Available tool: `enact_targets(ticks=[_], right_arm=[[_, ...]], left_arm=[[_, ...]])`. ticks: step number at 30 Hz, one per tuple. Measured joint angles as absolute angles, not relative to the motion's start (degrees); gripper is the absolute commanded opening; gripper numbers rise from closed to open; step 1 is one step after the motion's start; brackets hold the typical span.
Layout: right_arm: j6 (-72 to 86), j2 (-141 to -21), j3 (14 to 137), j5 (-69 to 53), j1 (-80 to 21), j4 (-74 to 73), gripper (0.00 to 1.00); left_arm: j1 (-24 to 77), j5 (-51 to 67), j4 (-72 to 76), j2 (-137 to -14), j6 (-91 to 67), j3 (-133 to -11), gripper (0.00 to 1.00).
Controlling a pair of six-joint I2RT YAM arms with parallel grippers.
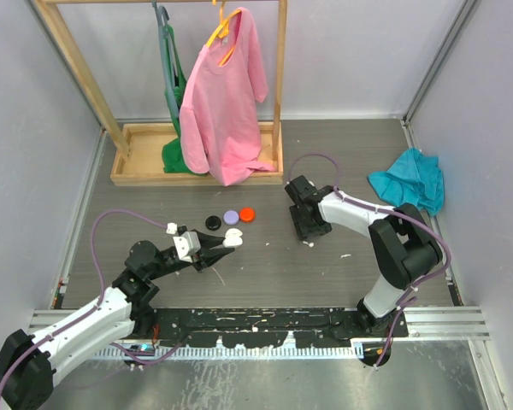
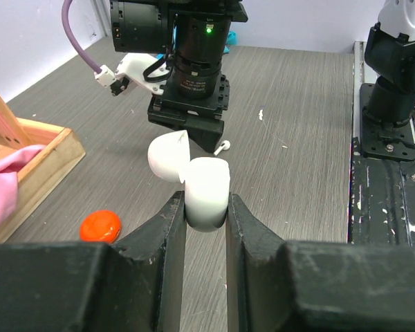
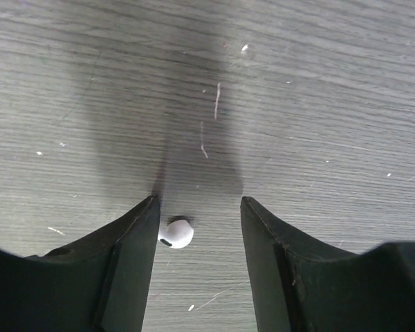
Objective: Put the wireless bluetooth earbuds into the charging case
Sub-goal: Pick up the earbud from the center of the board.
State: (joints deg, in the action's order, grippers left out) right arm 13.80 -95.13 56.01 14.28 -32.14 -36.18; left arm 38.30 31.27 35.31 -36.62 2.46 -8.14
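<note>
Claw of left arm (image 2: 206, 205) is pressed onto the white charging case (image 2: 207, 190), one finger on each side of its lower half. Case stands upright in the grip; lid (image 2: 167, 158) is hinged open and tipped away to one side.

To the right of the case and well apart from it, one white earbud (image 3: 176, 233) lies on the grey tabletop (image 1: 265, 265). Claw of right arm (image 3: 198, 202) points down over it, fingers spread, one on each side of the bud. Bud sits close against one finger and well clear of the other; cannot tell whether it touches.

Just beyond the case, three coin-like pieces lie in a short row on the tabletop: black round case (image 1: 212, 223), lilac round case (image 1: 232, 217), red round case (image 1: 247, 213). All three lie flat and apart from both claws.

Far beyond the case, toward the back wall, stands a wooden rack (image 1: 145, 175). Pink shirt (image 1: 227, 102) and green garment (image 1: 173, 85) hang from it.

Beyond the case and far to its right, a teal cloth (image 1: 408, 179) lies crumpled on the tabletop.
</note>
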Motion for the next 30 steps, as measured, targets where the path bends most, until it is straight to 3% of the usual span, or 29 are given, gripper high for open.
enact_targets(ticks=[14, 30], right_arm=[[14.0, -94.2, 55.3, 9.9, -33.6, -41.3, 0.55], [16.4, -89.8, 55.3, 5.7, -30.7, -39.4, 0.46]], left_arm=[[38.3, 31.3, 35.3, -36.6, 2.5, -8.1, 0.00], [38.3, 31.3, 35.3, -36.6, 2.5, -8.1, 0.00]])
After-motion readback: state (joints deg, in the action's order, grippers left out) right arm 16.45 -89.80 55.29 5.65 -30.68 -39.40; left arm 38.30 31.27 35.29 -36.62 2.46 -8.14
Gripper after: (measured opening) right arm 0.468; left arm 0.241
